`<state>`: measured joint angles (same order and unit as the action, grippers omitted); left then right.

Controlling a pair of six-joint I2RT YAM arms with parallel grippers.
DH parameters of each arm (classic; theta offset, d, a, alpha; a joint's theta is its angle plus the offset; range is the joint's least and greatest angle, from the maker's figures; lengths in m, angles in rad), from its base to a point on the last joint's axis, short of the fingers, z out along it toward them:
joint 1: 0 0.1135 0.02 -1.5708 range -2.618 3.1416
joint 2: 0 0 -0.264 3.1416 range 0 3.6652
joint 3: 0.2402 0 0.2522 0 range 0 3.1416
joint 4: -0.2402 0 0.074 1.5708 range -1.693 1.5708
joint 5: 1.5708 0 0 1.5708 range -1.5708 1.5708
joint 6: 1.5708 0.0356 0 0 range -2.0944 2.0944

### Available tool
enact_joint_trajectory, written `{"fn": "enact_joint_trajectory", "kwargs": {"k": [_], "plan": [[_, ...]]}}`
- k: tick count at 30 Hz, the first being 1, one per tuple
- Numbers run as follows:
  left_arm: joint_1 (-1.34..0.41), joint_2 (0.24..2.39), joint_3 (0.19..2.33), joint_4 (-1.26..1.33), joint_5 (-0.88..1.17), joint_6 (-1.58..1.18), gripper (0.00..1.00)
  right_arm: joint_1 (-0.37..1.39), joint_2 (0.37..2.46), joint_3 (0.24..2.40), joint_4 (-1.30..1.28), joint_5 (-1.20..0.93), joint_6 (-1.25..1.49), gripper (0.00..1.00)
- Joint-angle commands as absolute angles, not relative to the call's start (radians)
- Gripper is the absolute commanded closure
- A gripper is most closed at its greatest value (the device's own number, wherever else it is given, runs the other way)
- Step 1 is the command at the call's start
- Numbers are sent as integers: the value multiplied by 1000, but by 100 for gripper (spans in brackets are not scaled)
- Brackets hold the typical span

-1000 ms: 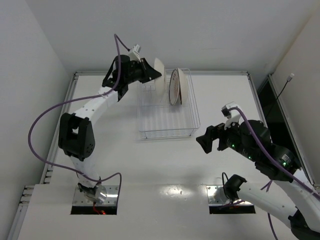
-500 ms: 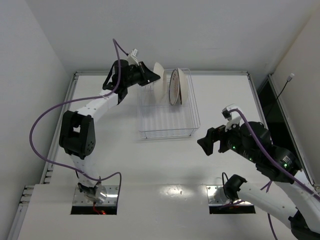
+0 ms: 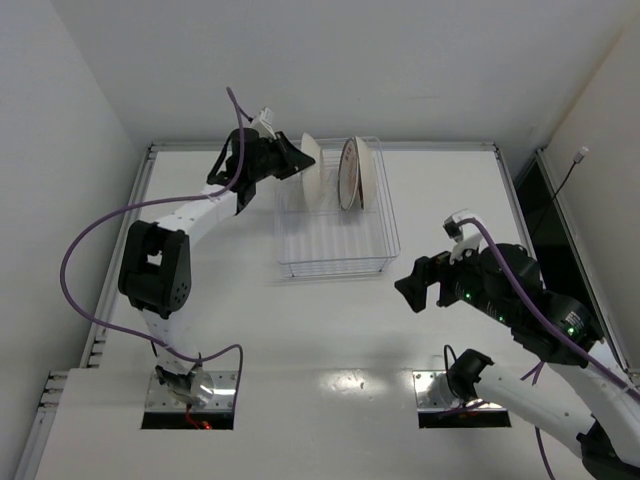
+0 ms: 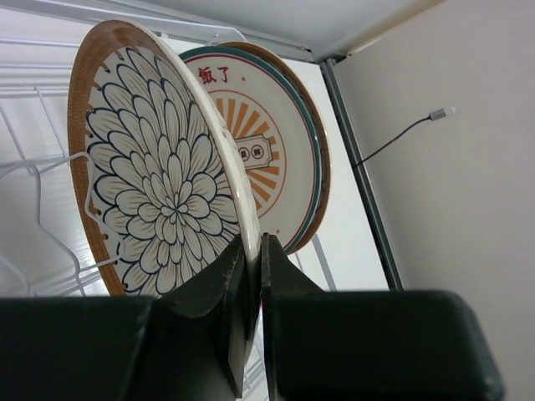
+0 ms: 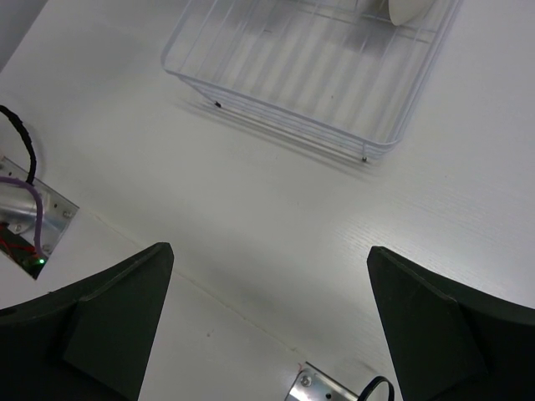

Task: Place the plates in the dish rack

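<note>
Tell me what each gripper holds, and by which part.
The left gripper pinches the flower-patterned plate by its rim, at the edge nearest the wrist camera. The right gripper is open and holds nothing.

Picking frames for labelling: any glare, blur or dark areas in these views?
Top external: one glare patch on the near part of the table. Left wrist: the flower-patterned plate is sharp, the left gripper dark and soft. Right wrist: the right gripper is a blurred silhouette, the dish rack clear.

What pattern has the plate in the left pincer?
Plate: blue-outlined petals, orange-brown rim; clearest in left wrist view.
</note>
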<state>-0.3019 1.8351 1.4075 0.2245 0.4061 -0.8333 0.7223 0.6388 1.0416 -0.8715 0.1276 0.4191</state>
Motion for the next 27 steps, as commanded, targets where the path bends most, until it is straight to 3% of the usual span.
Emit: {"fn": "enact_joint_trajectory", "kwargs": {"k": [1,13,22,27], "plan": [[-304,1799,1424,411,331,-844,100,723,634,1049,-880,123,428,0],[-379,1818,1502,224,85,-819,100,723,615,1022,-893,103,456,0],[-437,1923,1663,16,44,-720,100,723,606,1022,-902,92,456,0],[-437,1924,1637,25,44,-719,100,723,606,1022,-902,92,465,0]]}}
